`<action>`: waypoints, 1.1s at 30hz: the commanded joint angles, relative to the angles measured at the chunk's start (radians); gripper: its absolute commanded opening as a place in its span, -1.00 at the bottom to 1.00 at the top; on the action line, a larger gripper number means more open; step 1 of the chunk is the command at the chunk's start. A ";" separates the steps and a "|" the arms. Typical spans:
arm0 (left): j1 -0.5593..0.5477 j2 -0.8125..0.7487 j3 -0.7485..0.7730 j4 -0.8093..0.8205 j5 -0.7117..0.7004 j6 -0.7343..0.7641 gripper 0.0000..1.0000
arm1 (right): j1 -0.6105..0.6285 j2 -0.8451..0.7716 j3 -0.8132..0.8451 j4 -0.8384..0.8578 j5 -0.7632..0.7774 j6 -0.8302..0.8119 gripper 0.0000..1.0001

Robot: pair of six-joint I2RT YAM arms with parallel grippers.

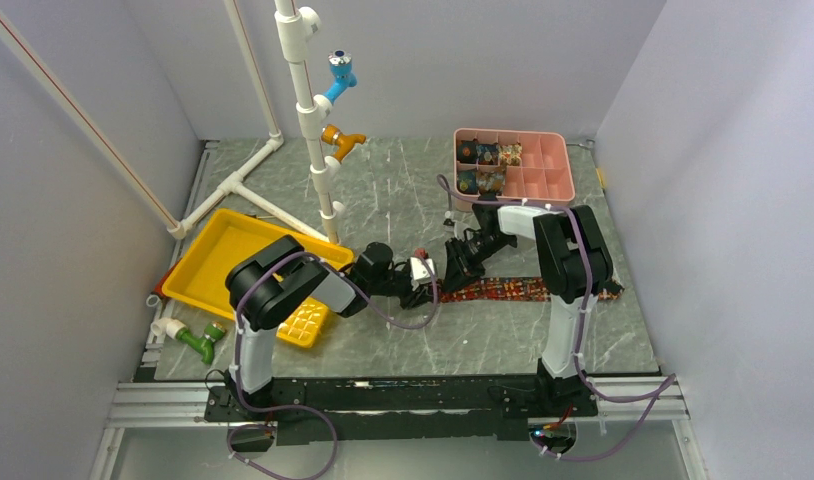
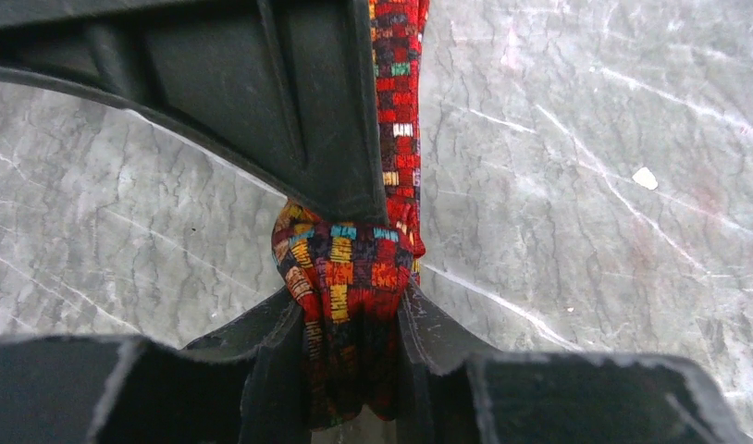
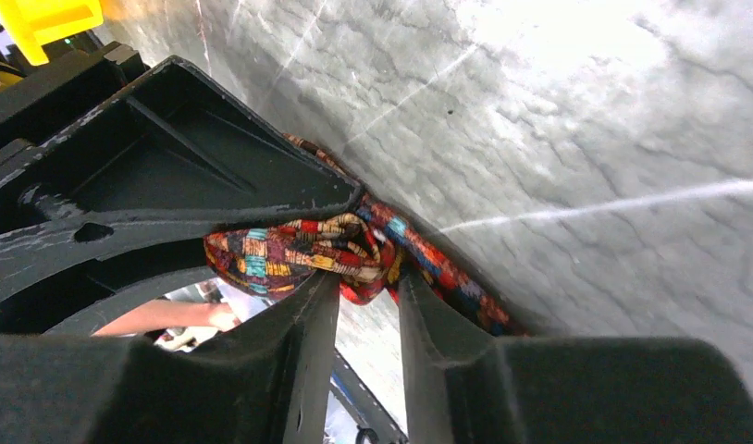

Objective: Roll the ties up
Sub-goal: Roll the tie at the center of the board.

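Left gripper (image 2: pixel 350 303): it is squeezing the rolled end of the tie (image 2: pixel 340 264). The fabric is bulging out above its two fingers (image 2: pixel 276 370) and touching both inner faces. The roll is sitting right at the fingertips, not deep in the jaws.

Tie: a small, loose bundle is forming at this end. The rest is running straight away from the left gripper's tips and lying flat on the table (image 2: pixel 586 185).

Right gripper (image 3: pixel 365 294): its jaws are standing narrowly parted. The bundle is resting at their mouth and spilling over one fingertip, with a fold dipping between the tips. Whether they are actually pinching it cannot be told. One finger of each gripper is crowding the other across the bundle.

Flat strip (image 1: pixel 518 290): it is lying on the near side of the right gripper, passing under that arm.

Handling judgement: the tie is looking light, soft and limp, with no stiffness of its own, so the roll is likely to spring loose if both grips are slackening together. The weave is appearing smooth and is probably sliding easily on the stone-like top. The sound place to be holding is across the roll's flat sides, squarely on the coil, with the free strip feeding in straight.
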 commanded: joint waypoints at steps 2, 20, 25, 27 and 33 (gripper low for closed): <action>-0.010 -0.007 0.023 -0.432 -0.113 0.134 -0.53 | -0.046 -0.077 0.070 -0.119 0.030 -0.103 -0.22; -0.022 0.021 0.138 -0.622 -0.152 0.161 -0.34 | 0.009 -0.013 0.055 -0.069 0.005 -0.034 -0.24; -0.022 0.023 0.148 -0.633 -0.131 0.174 -0.23 | 0.009 0.008 0.038 -0.048 0.140 -0.053 -0.93; -0.020 0.016 0.142 -0.617 -0.112 0.175 -0.11 | 0.003 0.025 0.033 -0.049 0.195 -0.064 -1.00; 0.028 -0.019 0.081 -0.431 0.010 0.112 0.41 | -0.013 0.079 0.020 -0.038 0.298 -0.076 -1.00</action>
